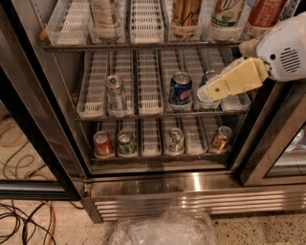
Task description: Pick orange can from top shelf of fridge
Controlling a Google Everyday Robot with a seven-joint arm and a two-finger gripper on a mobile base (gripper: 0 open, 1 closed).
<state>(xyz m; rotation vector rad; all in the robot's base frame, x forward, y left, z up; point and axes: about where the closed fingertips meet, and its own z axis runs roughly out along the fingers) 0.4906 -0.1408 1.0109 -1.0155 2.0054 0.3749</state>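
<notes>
The fridge (158, 186) stands open, with three racks of drinks. The orange can (185, 16), orange-gold with dark and white swirls, stands on the top shelf (143, 46), right of the middle; its top is cut off by the picture's edge. My gripper (206, 94), cream-coloured on a white arm (282, 48), reaches in from the right. It sits in front of the middle rack, below and slightly right of the orange can, and it partly covers a green can (209, 76).
The top shelf also holds a pale bottle (105, 14), a white-green can (227, 14) and a redder can (265, 14). A silver can (114, 91) and blue can (180, 88) stand mid-rack. Several cans sit lowest, one copper (221, 139). A plastic bag (162, 229) and cables (24, 220) lie on the floor.
</notes>
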